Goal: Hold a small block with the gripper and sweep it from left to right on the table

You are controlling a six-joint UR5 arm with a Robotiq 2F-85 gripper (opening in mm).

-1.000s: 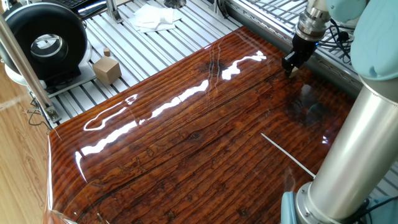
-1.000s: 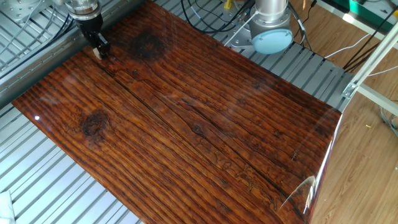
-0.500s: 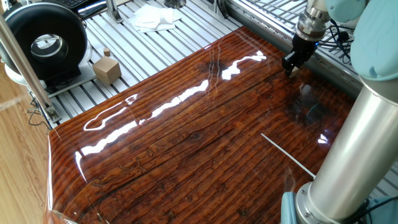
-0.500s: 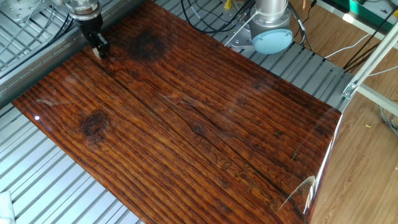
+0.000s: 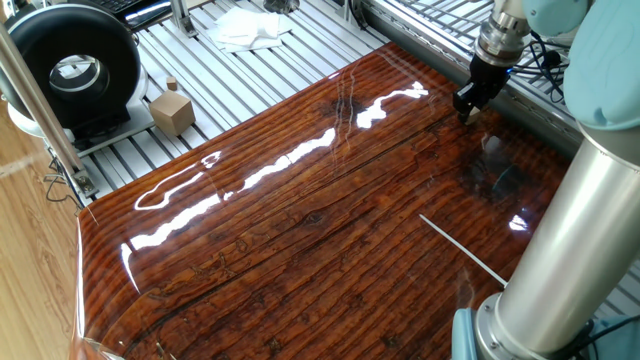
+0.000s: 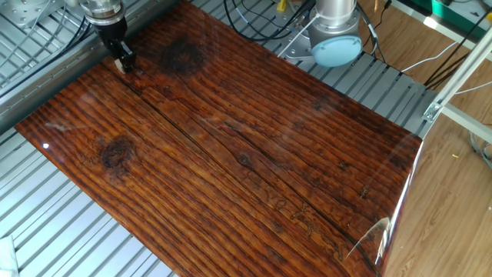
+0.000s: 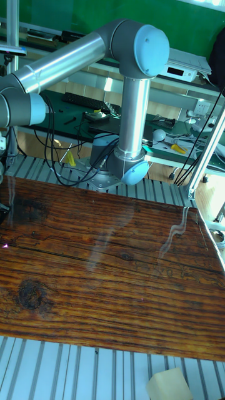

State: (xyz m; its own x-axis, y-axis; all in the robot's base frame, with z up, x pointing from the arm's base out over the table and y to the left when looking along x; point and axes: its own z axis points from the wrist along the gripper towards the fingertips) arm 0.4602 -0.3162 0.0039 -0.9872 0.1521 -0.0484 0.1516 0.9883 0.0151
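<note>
The black gripper (image 5: 466,110) points down at the far right corner of the glossy reddish-brown table (image 5: 300,230), its fingertips at the surface. From the other fixed view the same gripper (image 6: 121,63) is at the top left of the table (image 6: 254,154), shut on the small block (image 6: 120,67), a pale tan speck between the fingers that rests on the board. In the tall fixed view the table (image 7: 112,269) fills the middle and the gripper is cut off at the left edge.
A larger tan cube with a separate small block behind it, a black round device (image 5: 75,65) and a white cloth (image 5: 250,28) lie on the slatted aluminium frame (image 5: 250,70). The arm's base (image 6: 337,38) stands past the table's far edge, with cables around it.
</note>
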